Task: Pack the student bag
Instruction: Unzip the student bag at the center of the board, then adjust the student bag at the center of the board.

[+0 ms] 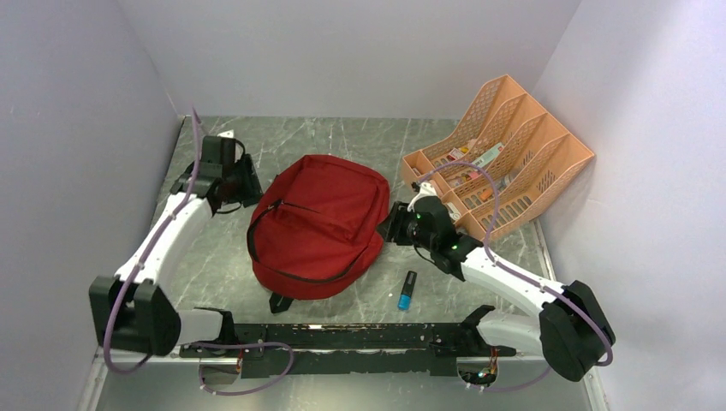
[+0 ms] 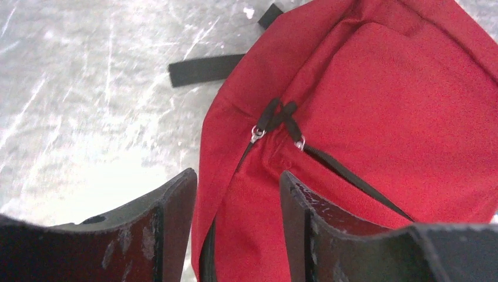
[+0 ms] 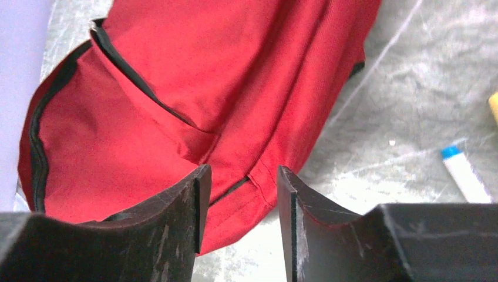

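The student bag (image 1: 321, 223), dark red with black zippers, lies flat in the middle of the table. My left gripper (image 1: 244, 184) stands at its upper left edge. In the left wrist view its jaws are apart (image 2: 238, 179), with red fabric (image 2: 382, 106) showing between and beyond them. Two zipper pulls (image 2: 276, 114) lie together just ahead. My right gripper (image 1: 395, 224) is at the bag's right edge. In the right wrist view it is open (image 3: 241, 173) over the bag's rim (image 3: 194, 76), holding nothing.
A peach mesh desk organiser (image 1: 501, 154) holding several small items stands at the back right. A blue-capped pen (image 1: 407, 290) lies on the table in front of the bag, also seen as a pen (image 3: 464, 173). A black strap (image 2: 202, 69) sticks out. Walls close in on three sides.
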`<state>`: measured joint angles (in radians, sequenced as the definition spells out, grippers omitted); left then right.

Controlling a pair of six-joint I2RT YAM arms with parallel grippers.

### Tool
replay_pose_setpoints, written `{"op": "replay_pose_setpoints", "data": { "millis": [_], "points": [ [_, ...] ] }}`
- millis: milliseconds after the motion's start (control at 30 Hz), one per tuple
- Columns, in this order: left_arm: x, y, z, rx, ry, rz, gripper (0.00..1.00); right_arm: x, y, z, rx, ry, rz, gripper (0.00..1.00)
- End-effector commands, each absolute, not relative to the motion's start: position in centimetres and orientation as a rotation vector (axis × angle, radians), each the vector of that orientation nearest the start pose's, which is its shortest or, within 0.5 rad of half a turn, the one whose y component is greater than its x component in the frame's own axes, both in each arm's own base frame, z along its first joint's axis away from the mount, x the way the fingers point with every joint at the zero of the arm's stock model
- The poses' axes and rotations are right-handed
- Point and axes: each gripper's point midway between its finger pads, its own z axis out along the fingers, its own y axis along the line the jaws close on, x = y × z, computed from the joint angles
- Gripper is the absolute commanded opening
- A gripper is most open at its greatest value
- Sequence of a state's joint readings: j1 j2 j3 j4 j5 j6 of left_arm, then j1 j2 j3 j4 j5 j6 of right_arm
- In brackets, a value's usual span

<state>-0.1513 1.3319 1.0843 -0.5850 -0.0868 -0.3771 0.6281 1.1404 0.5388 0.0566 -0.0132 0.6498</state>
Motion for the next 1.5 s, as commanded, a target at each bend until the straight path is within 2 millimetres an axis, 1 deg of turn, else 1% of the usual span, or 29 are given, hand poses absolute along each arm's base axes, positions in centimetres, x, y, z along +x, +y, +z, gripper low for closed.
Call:
{"op": "replay_pose_setpoints", "data": {
  "millis": [0,67,133,200,233,333,400,533,600,633,733,800,833,933,967,1067,1100,1200,1233,1300,1367,1467],
  "points": [
    [30.0,-3.1,14.7,-0.553,2.423,-0.042,0.59,27.2,22.7,13.5,-0.125,2.129,0.732,0.5],
    [27.8,-2.5,13.9,-0.626,2.471,0.003,0.59,27.5,23.1,14.2,-0.158,2.112,0.734,0.51],
    [25.8,-1.7,13.5,-0.727,2.481,0.059,0.6,27.7,23.4,14.7,-0.173,2.101,0.745,0.52],
    [24.2,-1.7,13.3,-0.79,2.482,0.05,0.61,27.8,23.9,15.0,-0.185,2.095,0.763,0.52],
    [23.7,-2.0,13.3,-0.811,2.476,0.015,0.62,27.9,24.2,15.0,-0.189,2.094,0.773,0.53],
    [22.2,-4.1,12.8,-0.844,2.483,-0.167,0.63,27.9,24.7,14.9,-0.189,2.098,0.8,0.53],
    [21.2,-5.4,12.1,-0.855,2.506,-0.252,0.64,27.8,25.0,14.7,-0.19,2.103,0.816,0.53],
    [19.2,-6.2,9.6,-0.848,2.577,-0.271,0.63,27.5,25.2,14.3,-0.184,2.113,0.829,0.54],
    [19.0,-6.5,8.6,-0.836,2.587,-0.292,0.59,27.3,25.1,14.1,-0.178,2.117,0.833,0.54],
    [19.1,-6.6,8.2,-0.827,2.586,-0.303,0.54,27.2,25.1,14.0,-0.177,2.119,0.833,0.54],
    [20.0,-6.8,7.4,-0.786,2.582,-0.309,0.32,27.1,25.0,14.0,-0.177,2.122,0.831,0.54],
    [21.1,-6.5,7.5,-0.775,2.575,-0.278,0.13,27.0,24.8,14.1,-0.173,2.122,0.825,0.54],
    [21.8,-6.3,7.7,-0.757,2.572,-0.258,0.09,27.0,24.7,14.2,-0.171,2.121,0.82,0.54],
    [24.3,-5.3,9.2,-0.712,2.552,-0.163,0.05,26.8,24.3,14.3,-0.172,2.118,0.806,0.54],
    [25.5,-4.8,10.3,-0.695,2.528,-0.136,0.05,26.7,24.1,14.3,-0.171,2.12,0.8,0.55],
    [28.4,-3.0,12.0,-0.635,2.487,-0.033,0.05,26.5,23.8,14.4,-0.172,2.122,0.791,0.55],
    [29.3,-2.1,12.0,-0.612,2.491,0.01,0.05,26.4,23.7,14.3,-0.171,2.125,0.787,0.55],
    [31.9,1.2,13.0,-0.538,2.462,0.174,0.05,26.0,23.6,14.4,-0.173,2.125,0.798,0.55],
    [32.7,2.0,13.3,-0.495,2.454,0.213,0.05,25.9,23.7,14.6,-0.173,2.122,0.805,0.55],
    [34.4,2.9,13.4,-0.441,2.46,0.25,0.05,25.7,23.6,14.5,-0.174,2.122,0.815,0.55],
    [36.0,3.8,13.2,-0.435,2.471,0.29,0.05,25.5,23.7,14.5,-0.18,2.122,0.824,0.55],
    [38.9,4.2,13.1,-0.435,2.46,0.297,0.05,25.2,23.7,14.8,-0.194,2.123,0.827,0.55]
  ]
}}
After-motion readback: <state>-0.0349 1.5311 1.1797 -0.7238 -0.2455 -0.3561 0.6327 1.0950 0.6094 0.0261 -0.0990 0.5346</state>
